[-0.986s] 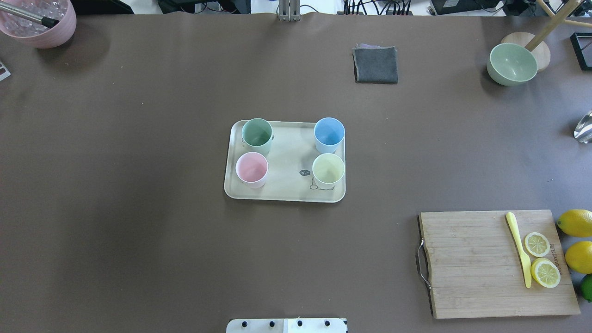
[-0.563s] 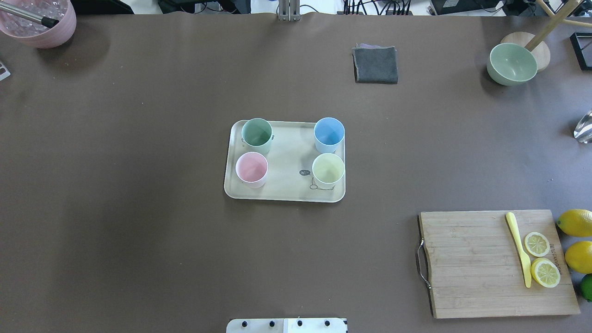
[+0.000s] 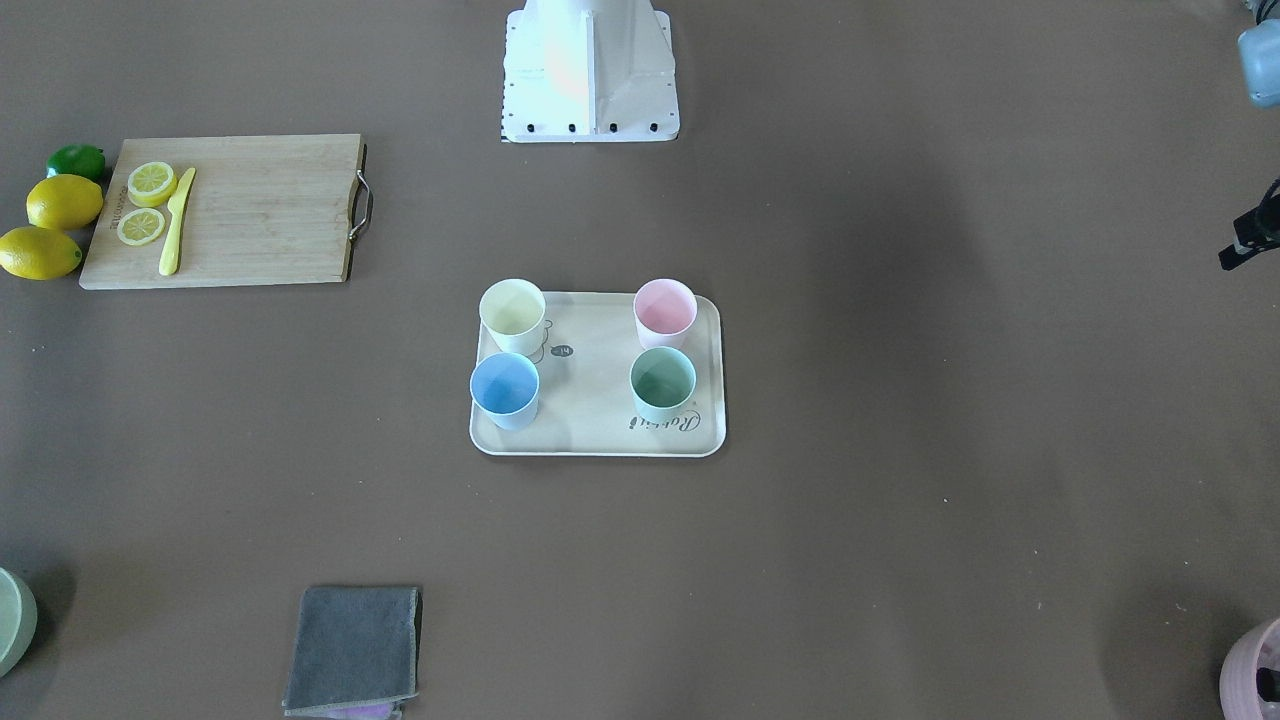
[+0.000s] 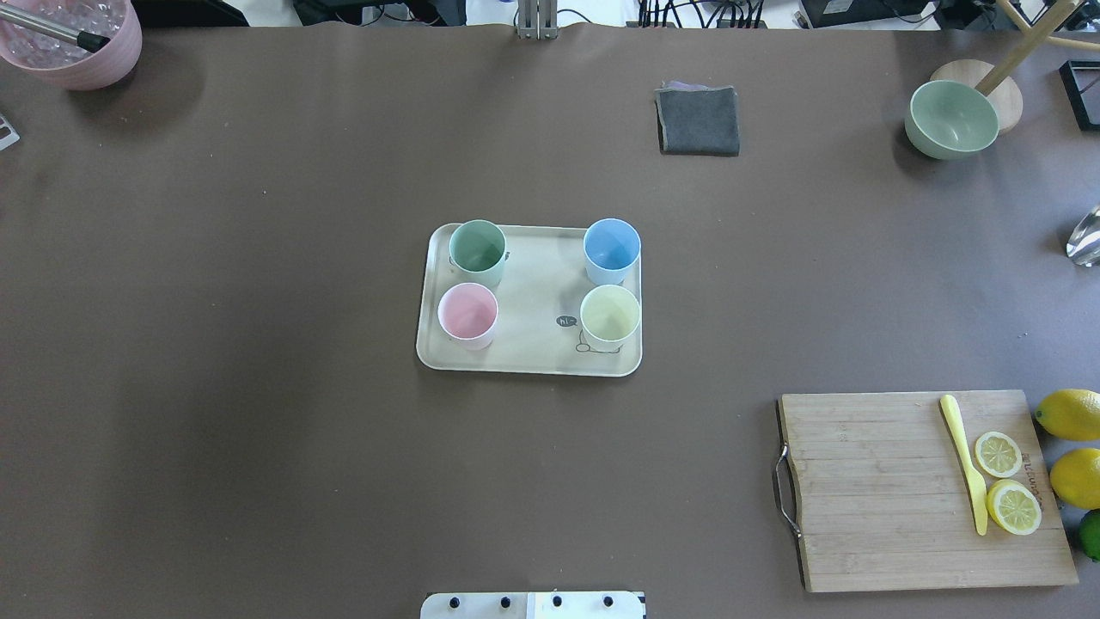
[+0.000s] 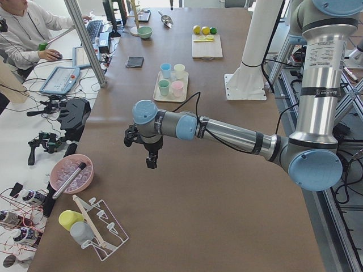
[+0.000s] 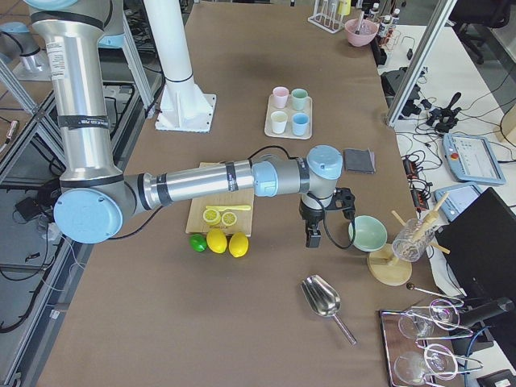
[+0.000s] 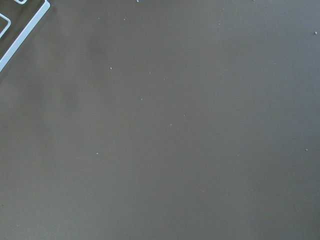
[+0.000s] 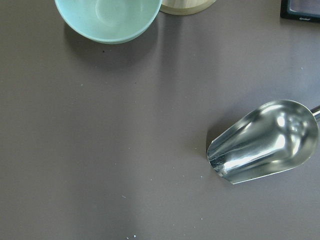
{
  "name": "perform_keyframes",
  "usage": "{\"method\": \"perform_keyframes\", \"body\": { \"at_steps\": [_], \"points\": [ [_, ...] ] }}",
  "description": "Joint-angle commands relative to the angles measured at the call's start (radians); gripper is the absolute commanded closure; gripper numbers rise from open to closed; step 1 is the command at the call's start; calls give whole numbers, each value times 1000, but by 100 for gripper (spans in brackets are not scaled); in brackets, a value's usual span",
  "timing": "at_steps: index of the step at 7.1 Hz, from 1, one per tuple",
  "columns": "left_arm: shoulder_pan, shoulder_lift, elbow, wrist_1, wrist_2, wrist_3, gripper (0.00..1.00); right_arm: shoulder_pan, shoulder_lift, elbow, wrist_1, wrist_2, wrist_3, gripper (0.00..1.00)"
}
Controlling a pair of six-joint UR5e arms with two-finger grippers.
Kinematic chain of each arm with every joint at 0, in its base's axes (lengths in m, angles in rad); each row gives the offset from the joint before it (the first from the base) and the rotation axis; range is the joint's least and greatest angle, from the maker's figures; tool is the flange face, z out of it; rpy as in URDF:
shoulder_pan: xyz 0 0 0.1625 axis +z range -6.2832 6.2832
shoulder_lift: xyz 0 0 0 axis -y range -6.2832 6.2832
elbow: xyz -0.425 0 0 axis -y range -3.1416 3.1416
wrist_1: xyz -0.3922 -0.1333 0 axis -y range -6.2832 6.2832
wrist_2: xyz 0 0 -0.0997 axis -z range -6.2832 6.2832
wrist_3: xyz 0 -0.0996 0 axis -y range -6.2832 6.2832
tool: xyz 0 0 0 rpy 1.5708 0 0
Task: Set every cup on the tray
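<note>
Tray (image 4: 531, 288): flat on the table (image 4: 258, 344), mid-table, straight ahead of the robot's base. All four cups stand upright on it, one toward each corner, none touching. Near means the robot's side.
- mint green cup (image 4: 477, 249): far left
- light blue cup (image 4: 611, 248): far right
- pale pink cup (image 4: 467, 314): near left
- pale yellow cup (image 4: 609, 315): near right

View differences: the front-facing camera shows the script print on the tray beside the mint green cup. From overhead that cup hides most of it. The small drawing beside the pale yellow cup shows in both.

Neither arm appears overhead.

Left gripper (image 5: 151, 161): seen whole only from the left end camera. It hangs fingers down over bare table, well left of the tray and near the mauve pot (image 5: 71, 173). Its jaws are open. The left wrist camera shows plain table plus a white-edged corner (image 7: 17, 35) at its upper left.

Right gripper (image 6: 311, 236): seen only from the right end camera. It hangs fingers down just beside the pale green bowl (image 6: 370, 232), well right of the tray. Its jaws are open. The right wrist camera shows that bowl's edge and a metal scoop (image 8: 265, 142) lying on the table.

Further out: a folded grey cloth (image 4: 698, 120) far right of the tray. A wooden cutting board (image 4: 876, 490) lies near right, carrying a yellow knife (image 4: 967, 464) and two lemon slices (image 4: 997, 454). Whole lemons (image 4: 1070, 414) sit just off its right edge.
</note>
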Motion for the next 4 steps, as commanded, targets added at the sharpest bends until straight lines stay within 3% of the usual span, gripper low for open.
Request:
{"method": "perform_keyframes", "body": {
  "at_steps": [1,4],
  "points": [
    [-1,0,1,1,0,0,2,0,2,1,-4,-1,-4,0],
    [-43,2,27,1,0,3,2,2,-1,1,-7,1,-4,0]
  ]
}}
